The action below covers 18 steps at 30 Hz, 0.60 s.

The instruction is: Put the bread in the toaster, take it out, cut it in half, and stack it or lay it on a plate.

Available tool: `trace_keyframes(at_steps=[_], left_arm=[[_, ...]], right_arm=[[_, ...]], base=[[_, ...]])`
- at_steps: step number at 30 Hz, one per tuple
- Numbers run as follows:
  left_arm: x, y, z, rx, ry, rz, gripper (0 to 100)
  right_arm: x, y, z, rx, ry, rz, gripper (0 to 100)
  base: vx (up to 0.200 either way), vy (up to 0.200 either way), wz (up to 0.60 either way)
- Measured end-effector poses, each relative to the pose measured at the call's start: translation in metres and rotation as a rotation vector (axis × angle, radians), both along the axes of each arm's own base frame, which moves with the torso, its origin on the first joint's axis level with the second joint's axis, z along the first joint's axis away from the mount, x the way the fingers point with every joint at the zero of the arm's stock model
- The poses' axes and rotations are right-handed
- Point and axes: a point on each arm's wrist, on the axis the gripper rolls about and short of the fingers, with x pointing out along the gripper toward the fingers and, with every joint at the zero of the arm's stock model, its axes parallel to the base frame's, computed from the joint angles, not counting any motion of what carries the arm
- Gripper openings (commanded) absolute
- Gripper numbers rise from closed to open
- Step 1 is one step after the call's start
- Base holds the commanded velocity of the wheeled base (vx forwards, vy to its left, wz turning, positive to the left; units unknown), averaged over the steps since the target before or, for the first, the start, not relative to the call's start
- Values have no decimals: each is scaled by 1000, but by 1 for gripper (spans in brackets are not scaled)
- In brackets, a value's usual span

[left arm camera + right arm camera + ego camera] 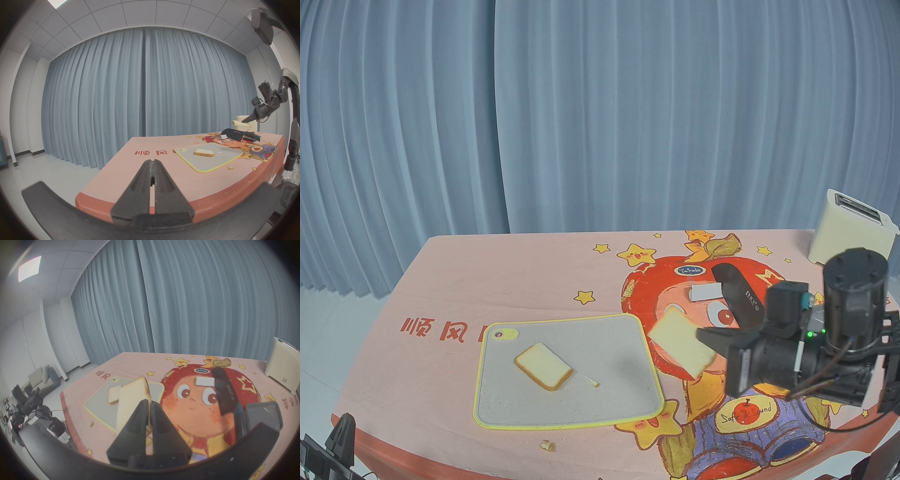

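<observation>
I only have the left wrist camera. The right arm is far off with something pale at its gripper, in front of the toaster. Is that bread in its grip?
Observer: Yes. The right gripper is shut on a bread slice, pinching it by one edge.
Operator: Is it over the toaster?
Observer: No. In the head view it hangs over the tablecloth, just off the right edge of the cutting board and well short of the toaster.
Operator: Anything in the toaster?
Observer: Its top slot looks dark, with nothing sticking out.
</observation>
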Motion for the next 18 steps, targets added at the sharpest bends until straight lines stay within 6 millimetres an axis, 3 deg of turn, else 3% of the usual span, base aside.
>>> trace_keyframes(at_steps=[10,18], left_arm=[[0,0,0,0,0,0,0],[0,0,0,-1,0,0,0]], right_arm=[[-49,-74,-2,103,-7,15,0],[-62,-95,4,160,-60,0,0]], base=[[0,0,0],[0,0,0]])
